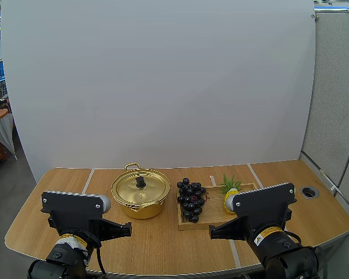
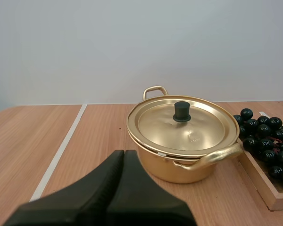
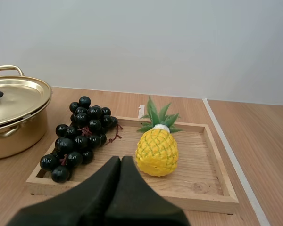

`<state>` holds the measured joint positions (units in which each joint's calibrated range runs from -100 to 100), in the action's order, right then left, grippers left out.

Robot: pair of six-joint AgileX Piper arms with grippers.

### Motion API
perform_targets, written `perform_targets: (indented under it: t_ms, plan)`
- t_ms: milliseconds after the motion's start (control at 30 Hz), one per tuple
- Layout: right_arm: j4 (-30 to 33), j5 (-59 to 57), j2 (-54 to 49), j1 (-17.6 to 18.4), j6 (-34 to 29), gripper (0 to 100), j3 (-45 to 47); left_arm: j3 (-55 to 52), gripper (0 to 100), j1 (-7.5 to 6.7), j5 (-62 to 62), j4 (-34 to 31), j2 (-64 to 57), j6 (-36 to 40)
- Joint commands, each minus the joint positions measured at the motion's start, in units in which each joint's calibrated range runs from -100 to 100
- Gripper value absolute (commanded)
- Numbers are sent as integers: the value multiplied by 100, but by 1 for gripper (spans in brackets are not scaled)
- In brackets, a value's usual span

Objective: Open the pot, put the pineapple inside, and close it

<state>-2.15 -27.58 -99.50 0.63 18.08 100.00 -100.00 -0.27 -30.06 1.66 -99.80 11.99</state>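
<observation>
A gold pot [image 1: 141, 193] stands left of centre on the table, its lid [image 2: 181, 123] on and topped by a black knob [image 2: 181, 111]. A small yellow pineapple [image 3: 156, 149] with green leaves lies on the wooden tray [image 3: 212, 176], to the right of a bunch of dark grapes [image 3: 80, 134]. My left gripper [image 2: 124, 153] is shut on nothing, hovering short of the pot. My right gripper [image 3: 120, 159] is shut too, just in front of the tray's near rim and apart from the pineapple. Both arms sit at the table's near edge [image 1: 128, 228] [image 1: 212, 231].
The grapes [image 1: 190, 198] fill the tray's left half, between pot and pineapple [image 1: 229, 195]. A round cable hole [image 1: 309, 191] sits in the table at far right. Bare wood lies left of the pot and right of the tray.
</observation>
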Motion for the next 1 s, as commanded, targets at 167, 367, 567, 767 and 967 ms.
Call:
perform_targets:
  t_ms: [167,367,567,767,967]
  plan:
    - [-8,99,-50,3,13,0,0,0,0,8,54,-4,-20,255]
    - [-8,99,-50,3,13,0,0,0,0,8,54,-4,-20,310]
    - [-8,8,-50,3,13,0,0,121,0,8,-17,-4,-20,309]
    - [-8,-646,-50,3,13,0,-513,861,0,8,-325,-4,-20,309]
    - [-8,-1260,-50,3,13,0,-1584,1736,0,8,-340,-4,-20,299]
